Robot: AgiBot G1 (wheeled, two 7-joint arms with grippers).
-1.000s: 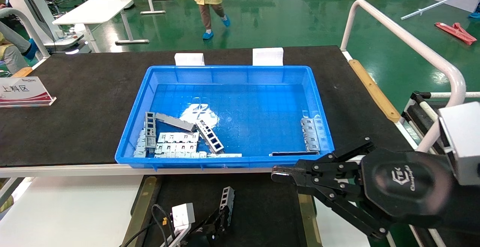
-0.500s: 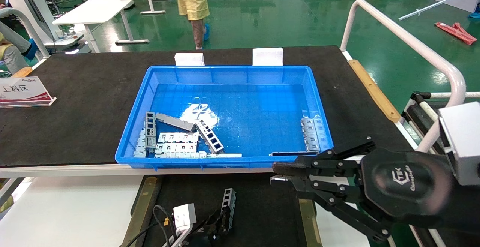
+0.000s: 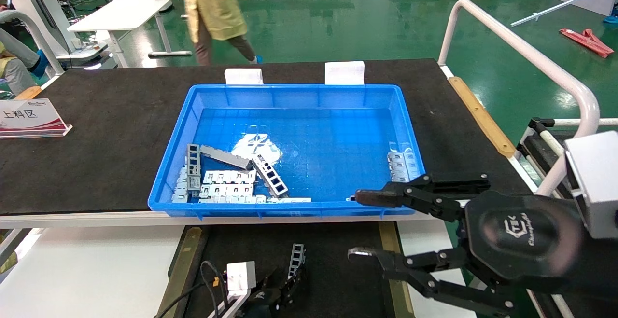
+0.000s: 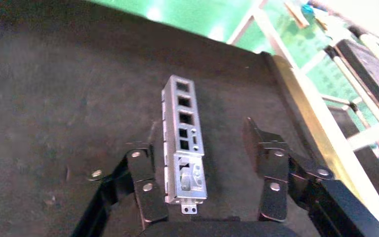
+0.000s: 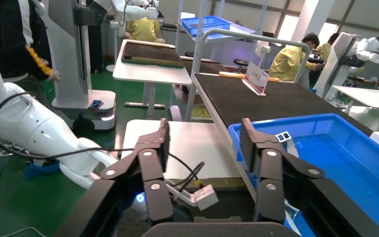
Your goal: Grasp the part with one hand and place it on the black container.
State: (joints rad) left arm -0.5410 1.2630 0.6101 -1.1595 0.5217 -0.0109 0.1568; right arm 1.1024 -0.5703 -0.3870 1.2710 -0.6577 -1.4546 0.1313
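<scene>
The part [image 4: 182, 131], a slim silver ladder-like channel bar, lies on the black container [image 4: 54, 89] between the fingers of my left gripper [image 4: 195, 136]. The gripper is open; the bar's near end sits beside one finger [image 4: 145, 185], with a clear gap to the other finger [image 4: 271, 163]. In the head view the part [image 3: 296, 259] shows at the bottom edge on the black container [image 3: 338, 255], with my left gripper [image 3: 285, 285] just in front of it. My right gripper [image 3: 355, 225] hovers open and empty over the container's right side, near the bin's front rim. It also shows open in the right wrist view [image 5: 205, 131].
A blue bin [image 3: 289, 88] on the big black table holds more ladder bars [image 3: 270, 175] and flat silver plates [image 3: 227, 183]. Brassy strips [image 3: 186, 260] edge the container. A sign [image 3: 29, 115] stands far left and a white rail [image 3: 521, 48] curves at right.
My right gripper's fingers have spread from shut to partly open. My left gripper has drawn back slightly toward the near edge, the part staying on the container. A person behind walked left.
</scene>
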